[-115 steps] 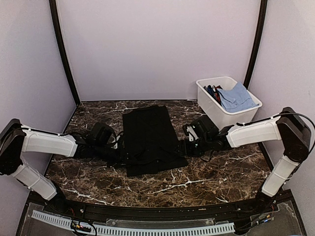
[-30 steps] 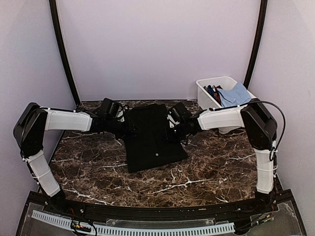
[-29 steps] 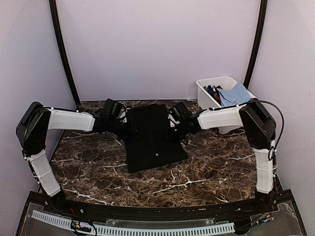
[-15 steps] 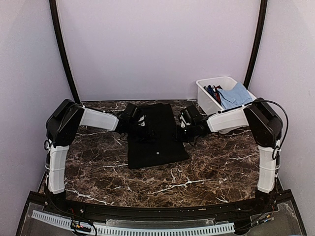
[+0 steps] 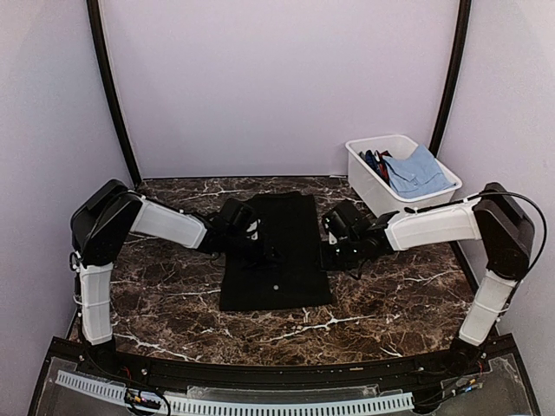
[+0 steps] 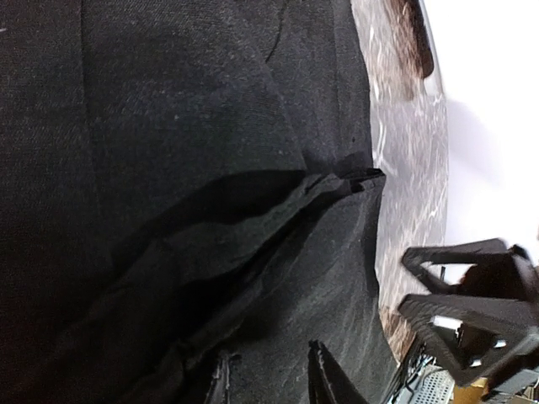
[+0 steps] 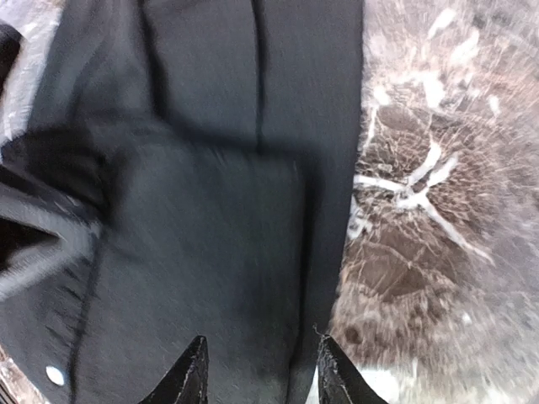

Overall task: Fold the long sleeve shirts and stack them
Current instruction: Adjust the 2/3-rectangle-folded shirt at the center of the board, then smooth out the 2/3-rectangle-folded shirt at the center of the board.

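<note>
A black long sleeve shirt (image 5: 286,282) lies flat as a long rectangle in the middle of the marble table (image 5: 390,295), with a tiny white button (image 5: 275,285) showing. My left gripper (image 5: 265,256) hovers low over its left half. In the left wrist view its fingers (image 6: 268,377) stand apart over dark cloth (image 6: 168,126), beside a raised fold. My right gripper (image 5: 329,253) sits at the shirt's right edge. In the right wrist view that gripper (image 7: 261,370) is open, straddling the edge of the black cloth (image 7: 219,236), with nothing between its fingers.
A white bin (image 5: 360,160) stands at the back right with a light blue shirt (image 5: 419,169) and other clothes in it. Purple walls close in the back and sides. Bare marble lies left, right and in front of the shirt.
Both arms have drawn back from the far end towards the near side, and the black shirt has slid nearer with them. The right gripper's fingers have moved closer together.
</note>
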You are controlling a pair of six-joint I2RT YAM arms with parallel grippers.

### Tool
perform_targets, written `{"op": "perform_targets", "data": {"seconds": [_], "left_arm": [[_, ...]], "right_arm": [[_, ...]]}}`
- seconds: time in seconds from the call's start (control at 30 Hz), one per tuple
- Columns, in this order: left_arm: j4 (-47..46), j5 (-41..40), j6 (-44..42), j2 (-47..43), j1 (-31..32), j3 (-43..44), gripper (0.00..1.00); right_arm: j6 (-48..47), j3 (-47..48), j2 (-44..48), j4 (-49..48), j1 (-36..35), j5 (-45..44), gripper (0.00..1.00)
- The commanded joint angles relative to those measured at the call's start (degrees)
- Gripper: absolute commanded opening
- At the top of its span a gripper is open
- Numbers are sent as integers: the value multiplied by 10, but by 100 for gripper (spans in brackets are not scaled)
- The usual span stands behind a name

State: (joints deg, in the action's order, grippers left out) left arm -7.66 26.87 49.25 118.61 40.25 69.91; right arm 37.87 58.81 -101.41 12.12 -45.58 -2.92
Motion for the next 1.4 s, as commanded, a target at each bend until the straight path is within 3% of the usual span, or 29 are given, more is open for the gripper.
{"op": "perform_targets", "data": {"seconds": [0.0, 0.4, 0.77, 0.97, 1.17, 1.37], "left_arm": [[27, -16, 33, -39, 19, -45, 32], [52, -21, 22, -34, 20, 26, 34], [59, -8, 9, 11, 20, 66, 34], [111, -18, -20, 13, 19, 121, 35], [149, -43, -51, -33, 9, 141, 41], [140, -56, -46, -149, -25, 43, 45]], "right_arm": [[-11, 11, 55, 47, -39, -67, 41], [43, 62, -3, 79, -183, -100, 40], [134, -83, 34, 55, -205, -95, 39], [137, -98, 55, 47, -205, -93, 39], [130, -70, 92, 80, -205, -122, 40], [109, 5, 90, 114, -222, -149, 40]]}}
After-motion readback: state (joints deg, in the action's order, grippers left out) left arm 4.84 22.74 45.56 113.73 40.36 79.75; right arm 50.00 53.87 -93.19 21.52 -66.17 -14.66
